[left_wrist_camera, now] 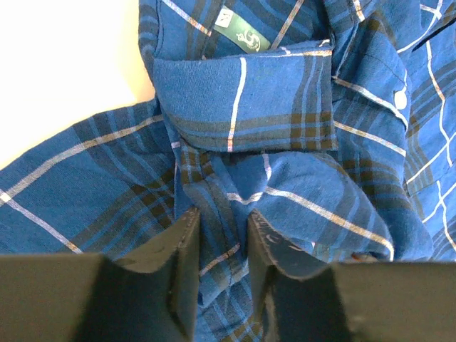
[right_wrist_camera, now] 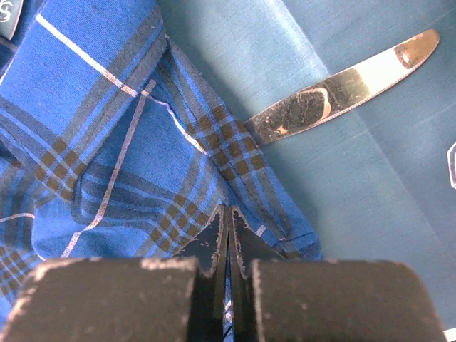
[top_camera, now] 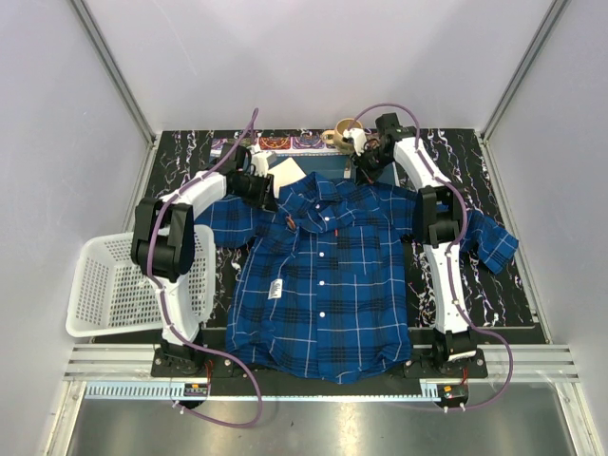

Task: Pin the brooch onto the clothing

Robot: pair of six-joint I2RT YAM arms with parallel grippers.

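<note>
Brooch (top_camera: pixel 291 222): tiny reddish-brown spot lying on the shirt (top_camera: pixel 323 304), just below the collar, at about 11 o'clock from the shirt's middle. Neither gripper touches it. Red tab (top_camera: pixel 334 231) sits at 3 o'clock of it, near but apart. White paper tag (top_camera: pixel 275 290) lies on the front at 6 o'clock of the brooch, well apart.

The shirt is spread flat, front up, collar toward 12 o'clock, buttoned, on the black marbled surface (top_camera: pixel 513 294). 1 sleeve runs off toward 3 o'clock.

Left gripper (left_wrist_camera: pixel 223 221): at the shirt's shoulder, 10 o'clock of the brooch. Jaws narrow, with a raised fold of plaid cloth filling the gap between the 2 fingers, so it is pinching shirt fabric. Green label (left_wrist_camera: pixel 242 34) shows inside the collar, at 12 o'clock in the left wrist view.

Right gripper (right_wrist_camera: pixel 228 214): at the far collar side, 1 o'clock of the brooch. Jaws fully together, tips on the shirt's edge; cannot tell if any cloth is caught between them. Knife (right_wrist_camera: pixel 335 92) lies on a blue mat (right_wrist_camera: pixel 370 178) at 2 o'clock of the tips, its near end tucked under the shirt's edge.

White basket (top_camera: pixel 114 285) stands at 9 o'clock of the shirt.
</note>
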